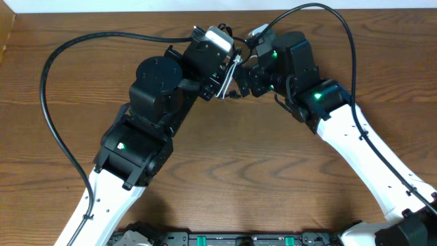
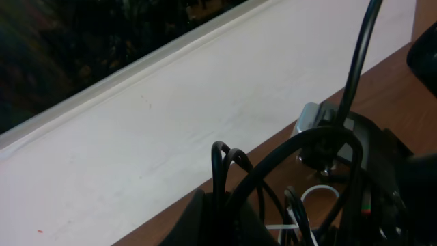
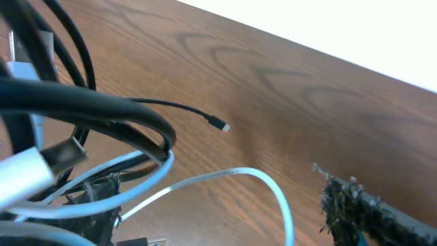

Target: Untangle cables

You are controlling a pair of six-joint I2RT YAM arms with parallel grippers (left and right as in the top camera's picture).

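Observation:
The cables hang bunched between my two grippers at the table's back middle. In the overhead view the white cable (image 1: pixel 230 72) shows there as pale strands. My left gripper (image 1: pixel 220 87) (image 2: pixel 229 222) looks shut on the black cable (image 2: pixel 224 171), whose loops rise from its fingers, with a white cable loop (image 2: pixel 315 193) just beyond. My right gripper (image 1: pixel 243 86) (image 3: pixel 215 199) is open, fingers wide apart. The white cable (image 3: pixel 263 179) arcs between them, untouched by the right finger. The black cable's thin end with its small plug (image 3: pixel 220 126) hangs above the wood.
Thick black arm wires (image 1: pixel 51 102) (image 1: pixel 351 41) arch over the table on both sides, and one crosses the right wrist view (image 3: pixel 89 109). A white wall (image 2: pixel 171 123) runs along the table's far edge. The wooden tabletop (image 1: pixel 232 164) stretches in front of the arms.

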